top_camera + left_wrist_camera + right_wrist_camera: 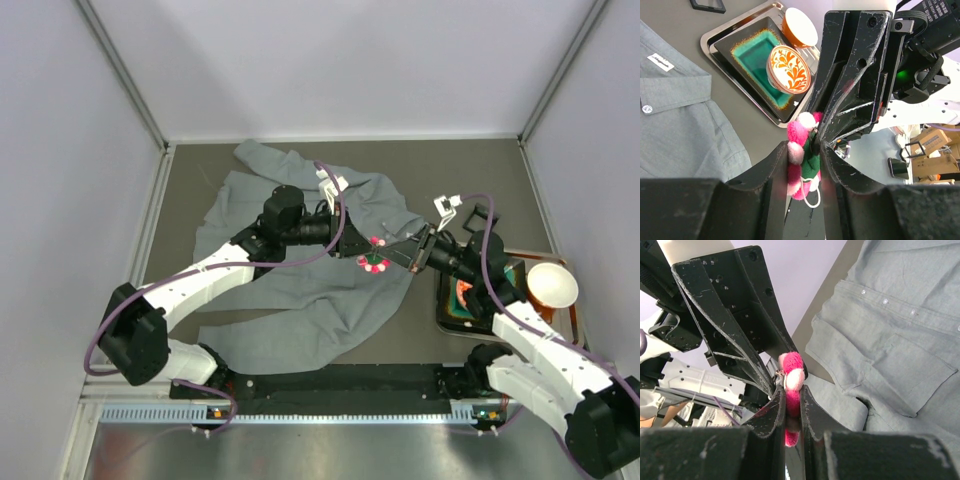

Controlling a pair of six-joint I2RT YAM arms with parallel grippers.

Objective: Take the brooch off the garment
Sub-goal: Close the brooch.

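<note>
- Top view: grey shirt spread rumpled on the dark matte surface. Both arms meet over its right part. The left tool and right tool face tip to tip, with the brooch a small pink cluster between them.
- Left wrist: left tool narrowed onto the brooch, a finger pressing each side. The brooch has fuzzy pink and white balls, a green backing and a thin white loop below. The scratched black right tool meets it from above. Beyond is a metal tray with a square glazed teal dish and a round bowl patterned orange and white. Shirt at left, collar with a white label.
- Right wrist: right tool almost closed, pinching the brooch edge-on. Left tool tips touch it from the far side. The brooch sits raised, apart from the shirt, whose weave is fine, with a row of small white buttons.
</note>
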